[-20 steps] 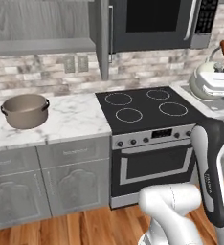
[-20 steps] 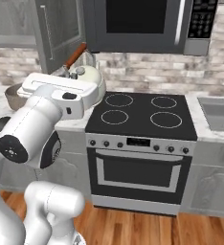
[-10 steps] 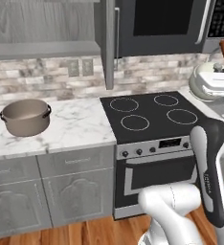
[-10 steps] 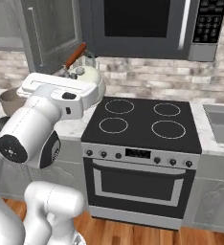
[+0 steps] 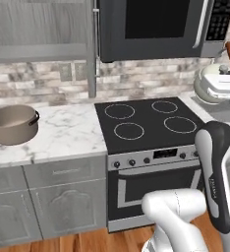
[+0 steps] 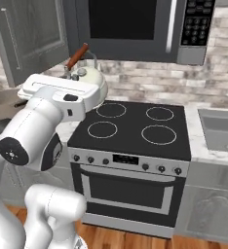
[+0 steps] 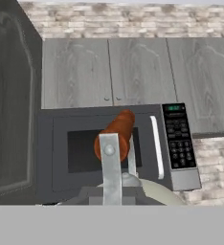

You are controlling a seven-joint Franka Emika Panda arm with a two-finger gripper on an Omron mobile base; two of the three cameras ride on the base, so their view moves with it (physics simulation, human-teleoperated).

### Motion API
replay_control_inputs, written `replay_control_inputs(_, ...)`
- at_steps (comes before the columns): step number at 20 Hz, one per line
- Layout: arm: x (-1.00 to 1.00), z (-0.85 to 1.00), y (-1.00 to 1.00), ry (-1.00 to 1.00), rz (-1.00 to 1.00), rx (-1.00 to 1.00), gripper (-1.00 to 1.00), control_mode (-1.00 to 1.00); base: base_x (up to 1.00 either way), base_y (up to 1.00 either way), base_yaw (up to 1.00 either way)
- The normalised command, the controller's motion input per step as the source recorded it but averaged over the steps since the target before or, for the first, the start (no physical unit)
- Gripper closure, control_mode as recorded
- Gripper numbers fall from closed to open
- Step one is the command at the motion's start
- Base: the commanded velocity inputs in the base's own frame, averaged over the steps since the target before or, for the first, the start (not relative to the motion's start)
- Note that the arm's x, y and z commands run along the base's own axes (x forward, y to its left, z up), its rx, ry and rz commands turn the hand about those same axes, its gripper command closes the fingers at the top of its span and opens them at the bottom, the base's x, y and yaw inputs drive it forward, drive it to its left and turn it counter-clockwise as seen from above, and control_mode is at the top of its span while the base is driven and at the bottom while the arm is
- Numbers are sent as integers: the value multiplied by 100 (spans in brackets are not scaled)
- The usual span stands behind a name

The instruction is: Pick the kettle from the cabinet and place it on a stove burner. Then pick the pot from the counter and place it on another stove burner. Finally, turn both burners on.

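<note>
Hanging in closed gripper (image 7: 115, 191), kettle (image 6: 89, 80) aloft

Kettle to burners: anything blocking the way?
Nothing visible. The kettle hangs at the arm's end, left of the cooktop; all four stove burners lie bare. The pot sits on the counter, well left.

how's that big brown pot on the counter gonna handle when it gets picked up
The pot looks wide and deep, so probably heavy for a two-finger grip. Its two small loop handles sit on opposite sides, so lifting by one may tilt it. Its flat base should keep it from rolling.
</note>
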Motion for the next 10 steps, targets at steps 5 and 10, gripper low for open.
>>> replay_control_inputs(5,0,0,0,0,0,0,100,100,39,-37,5)
replay_control_inputs(10,0,0,0,0,0,0,100,100,42,-34,5)
